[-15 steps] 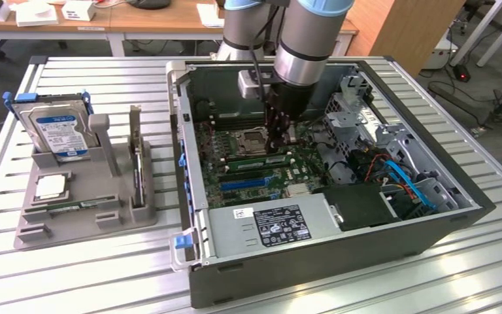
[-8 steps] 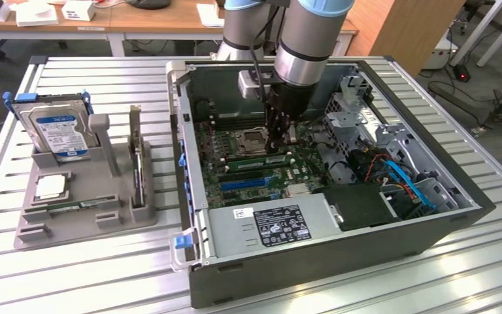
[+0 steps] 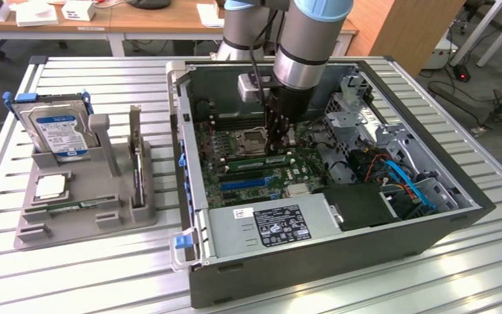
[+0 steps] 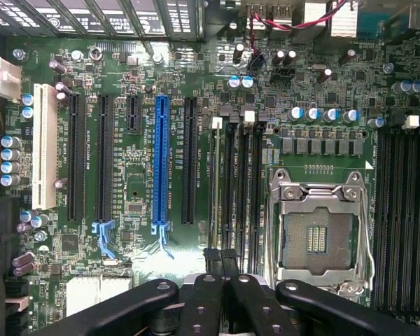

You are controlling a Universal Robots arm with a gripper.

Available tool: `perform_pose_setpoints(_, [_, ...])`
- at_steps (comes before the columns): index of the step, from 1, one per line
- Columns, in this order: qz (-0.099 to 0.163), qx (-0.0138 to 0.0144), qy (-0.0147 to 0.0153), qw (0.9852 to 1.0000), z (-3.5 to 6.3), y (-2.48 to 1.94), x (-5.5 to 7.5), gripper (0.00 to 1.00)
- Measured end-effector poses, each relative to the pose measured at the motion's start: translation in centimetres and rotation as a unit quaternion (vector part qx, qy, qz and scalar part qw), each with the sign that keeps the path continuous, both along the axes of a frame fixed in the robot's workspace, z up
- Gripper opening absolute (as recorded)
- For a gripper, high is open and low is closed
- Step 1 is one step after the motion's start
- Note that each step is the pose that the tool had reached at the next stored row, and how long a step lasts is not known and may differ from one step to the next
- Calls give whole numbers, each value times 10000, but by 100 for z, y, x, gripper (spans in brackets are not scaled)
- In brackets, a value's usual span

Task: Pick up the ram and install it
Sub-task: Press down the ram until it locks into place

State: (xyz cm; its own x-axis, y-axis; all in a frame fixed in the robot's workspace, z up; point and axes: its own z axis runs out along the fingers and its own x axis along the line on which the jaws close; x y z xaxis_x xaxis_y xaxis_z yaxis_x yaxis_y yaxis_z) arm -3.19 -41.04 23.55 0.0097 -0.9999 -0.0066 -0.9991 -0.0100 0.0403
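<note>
**RAM STICK STANDING IN ITS SLOT, CLOSED GRIPPER BEARING OVER IT**

Nearest the wrist camera, the gripper [image 4: 220, 260] is showing its two fingers pressed together, with no gap between the tips. They are sitting directly over the top edge of the ram [image 4: 215, 189], which is standing on edge in a memory slot just beside the processor socket [image 4: 318, 238]. The tips are not pinching that thin edge; whether they are bearing down on it cannot be told.

Handling judgement: the stick is looking light, thin and stiff, but fragile. The chips and the contact edge are not places to grip. The long top edge or the flat faces near the middle are offering the safest hold, and any downward load should be going straight along the slot — a tilted push is risking a bent board or a cracked latch.

Further off, the blue expansion slot [image 4: 159, 161] is lying well apart on the motherboard [image 4: 133, 175].

From the exterior view, the arm [image 3: 308, 39] is reaching steeply down into the open computer case [image 3: 321, 261], wrist roughly vertical. Beyond — at that view's left — the grey parts holder [image 3: 85, 216] is carrying the hard drive [image 3: 59, 134].
</note>
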Motion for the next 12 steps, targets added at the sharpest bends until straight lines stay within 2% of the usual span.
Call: perform_pose_setpoints(12, [0, 4, 0, 10000, -39, 0, 0, 9])
